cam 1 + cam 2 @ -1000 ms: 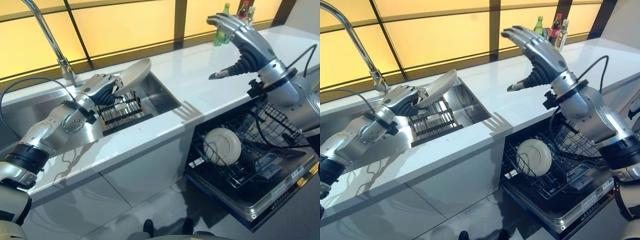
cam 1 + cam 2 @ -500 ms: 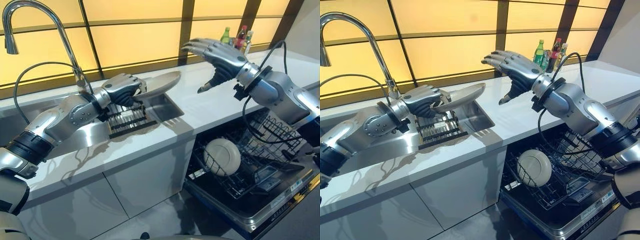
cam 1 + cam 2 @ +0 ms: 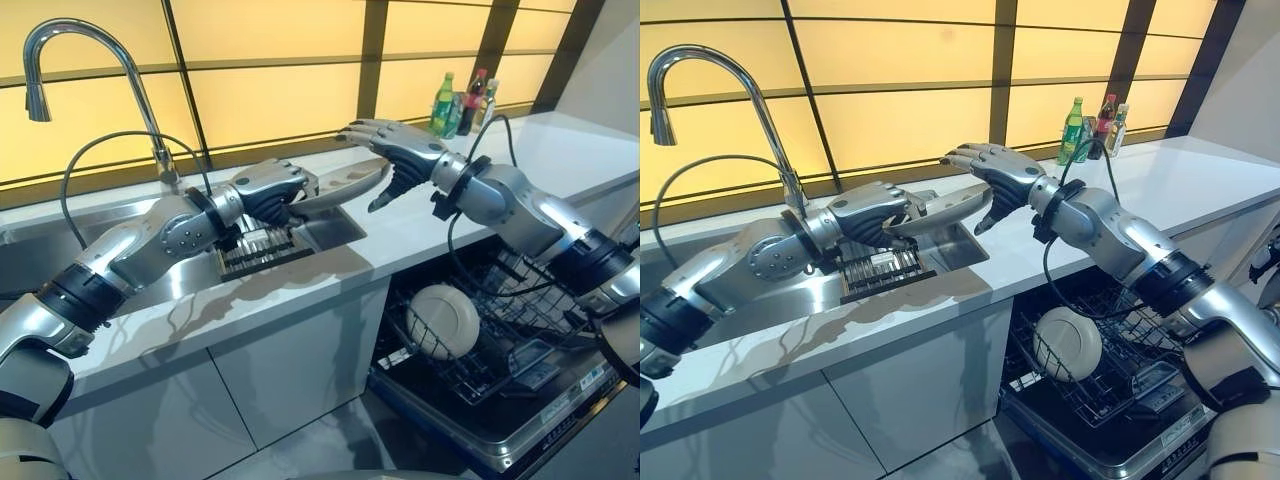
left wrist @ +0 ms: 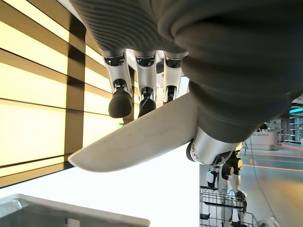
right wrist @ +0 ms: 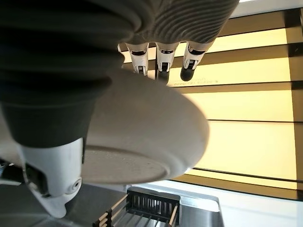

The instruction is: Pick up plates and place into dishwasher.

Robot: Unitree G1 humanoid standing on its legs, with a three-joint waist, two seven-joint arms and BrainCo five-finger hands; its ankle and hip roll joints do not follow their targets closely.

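Observation:
My left hand (image 3: 265,190) is shut on one rim of a white plate (image 3: 350,188) and holds it nearly flat above the sink's right end. In the left wrist view the fingers (image 4: 120,101) curl over the plate (image 4: 142,137). My right hand (image 3: 400,155) reaches across from the right, its straight fingers (image 5: 161,59) above the plate's (image 5: 142,132) other rim and its thumb under it, not closed. Another white plate (image 3: 445,320) stands on edge in the lower rack (image 3: 520,310) of the open dishwasher, below the counter at the right.
A dark dish rack (image 3: 262,248) sits in the steel sink under the held plate. A tall curved faucet (image 3: 90,40) rises at the back left. Bottles (image 3: 460,100) stand at the far right of the white counter (image 3: 420,225).
The left hand has carried the plate to the right and tipped it flatter. The right hand has come down and to the left until it brackets the plate's rim. The camera has shifted too.

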